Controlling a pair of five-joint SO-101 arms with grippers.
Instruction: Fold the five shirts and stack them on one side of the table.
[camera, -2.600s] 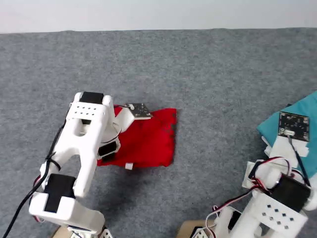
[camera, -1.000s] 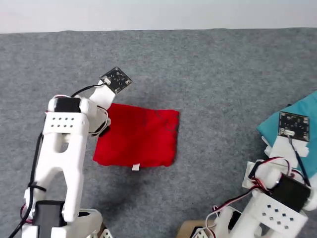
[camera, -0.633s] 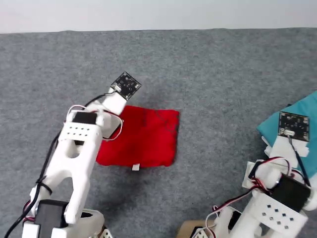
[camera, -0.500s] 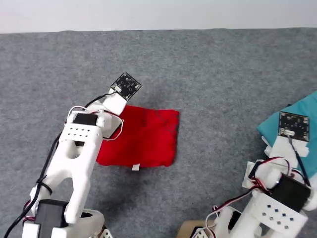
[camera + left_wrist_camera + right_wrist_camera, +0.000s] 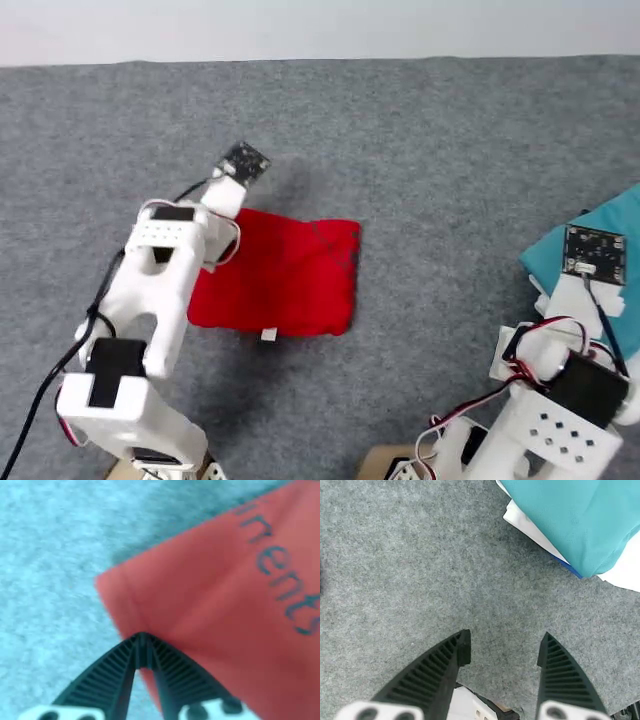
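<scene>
The left end effector (image 5: 142,647) is shown closed, its ribbed fingers (image 5: 111,677) brought together at a hem of the red shirt (image 5: 215,595), close to one corner. Whether any cloth is caught between them cannot be told. In the high view the red shirt (image 5: 285,275) is seen lying folded into a flat rectangle on the grey worktop (image 5: 420,140), well apart from the pile at the right edge.

Several faults can be expected from here. If only the top layer is pinched, the fold would be peeled open when the corner is lifted. If nothing is pinched, the hem would merely be pushed and the cloth rucked or skewed. If the shirt is dragged by a single corner across the rough felt, it could be twisted or unrolled by friction before the pile is reached.

The right end effector (image 5: 502,650) is held partly open above bare worktop, just beside the teal shirt (image 5: 570,515), which is laid over a white garment (image 5: 530,525). The pile's overhanging edges could be snagged and the pile shifted if that arm is swung carelessly.
</scene>
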